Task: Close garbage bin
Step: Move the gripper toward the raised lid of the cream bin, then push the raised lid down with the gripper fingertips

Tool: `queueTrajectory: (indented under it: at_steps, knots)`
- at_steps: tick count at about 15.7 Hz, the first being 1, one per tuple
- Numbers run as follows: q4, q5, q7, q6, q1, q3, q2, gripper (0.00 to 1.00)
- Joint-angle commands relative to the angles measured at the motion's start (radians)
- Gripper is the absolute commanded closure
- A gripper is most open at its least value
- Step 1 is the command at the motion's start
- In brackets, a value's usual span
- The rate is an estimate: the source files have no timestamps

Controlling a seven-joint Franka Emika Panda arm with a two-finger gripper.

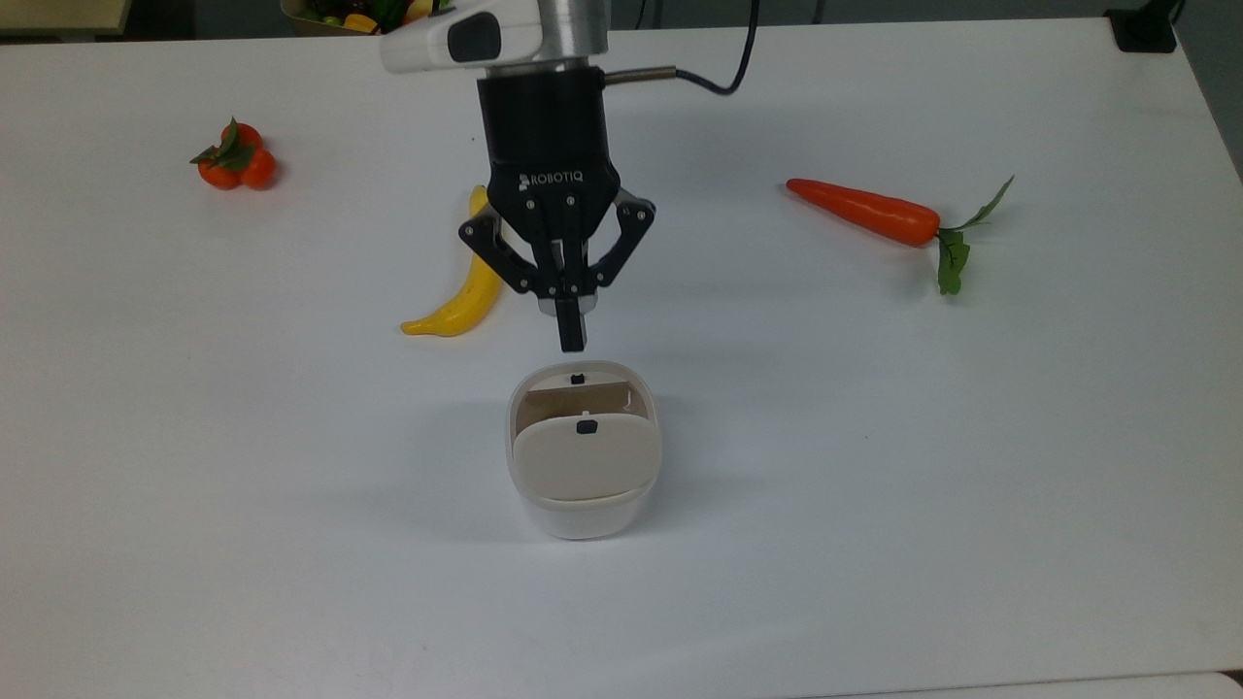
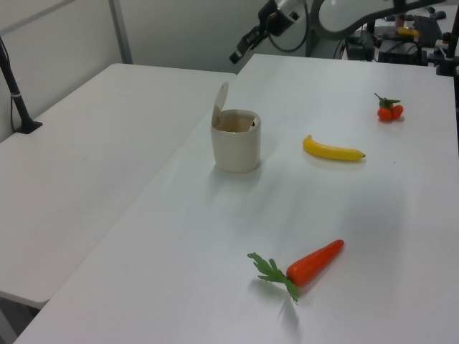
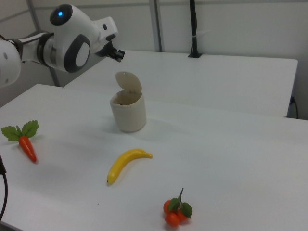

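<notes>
The garbage bin (image 1: 581,519) is a small white rounded tub standing mid-table, and it also appears in the left view (image 2: 235,147) and the right view (image 3: 128,115). Its beige lid (image 1: 583,466) stands raised on its hinge, leaving the mouth uncovered (image 2: 221,102) (image 3: 129,82). A small black latch (image 1: 587,427) sits on the lid. My black gripper (image 1: 573,340) hangs in the air just beyond the bin's far rim in the top view, well above the bin in the left view (image 2: 237,56) and the right view (image 3: 118,54). Its fingers are shut together on nothing.
A yellow banana (image 1: 466,282) lies partly under the gripper in the top view. An orange carrot (image 1: 864,209) lies at the top view's right, and a cluster of small orange fruits (image 1: 233,160) at its left. A second white table (image 2: 86,143) adjoins.
</notes>
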State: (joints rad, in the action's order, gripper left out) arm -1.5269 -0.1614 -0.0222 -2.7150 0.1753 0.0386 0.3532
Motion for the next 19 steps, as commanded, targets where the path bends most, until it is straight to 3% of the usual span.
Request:
queueTrajectory:
  at_steps: [1,10,19]
  knots:
    - [0.028,-0.017,-0.005,-0.113,0.004,-0.015,0.067,1.00]
    - [0.042,-0.009,-0.005,-0.243,-0.004,-0.031,0.158,1.00]
    - [-0.015,0.002,0.007,-0.253,-0.007,-0.031,0.138,1.00]
